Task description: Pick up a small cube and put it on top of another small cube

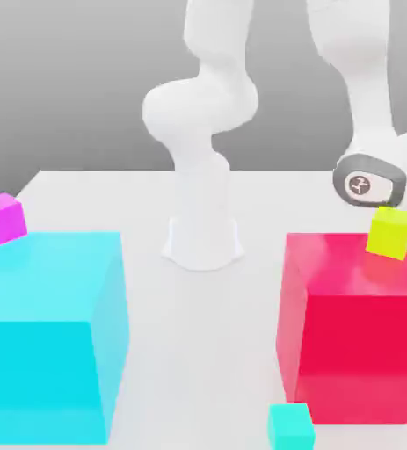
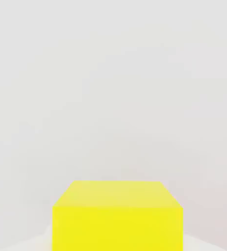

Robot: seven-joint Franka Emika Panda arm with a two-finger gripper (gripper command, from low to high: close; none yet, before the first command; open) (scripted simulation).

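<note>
step: pick, my gripper (image 1: 395, 230) clenched on yellow cube (image 1: 390, 233), held above the red block (image 1: 352, 325) | next: carry to another small cube, e.g. magenta cube (image 1: 2, 218), align, lower, release

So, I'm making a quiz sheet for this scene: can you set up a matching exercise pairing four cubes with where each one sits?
Things:
1. small yellow cube
2. small magenta cube
3. small teal cube
4. big cyan cube

Places:
A. at the near foot of the big red cube
B. fills the exterior view's left foreground
C. just under the arm's hand, over the red cube's far top edge
D. far left, on the far edge of the big cyan cube's top

Pairs: 1-C, 2-D, 3-A, 4-B
</note>
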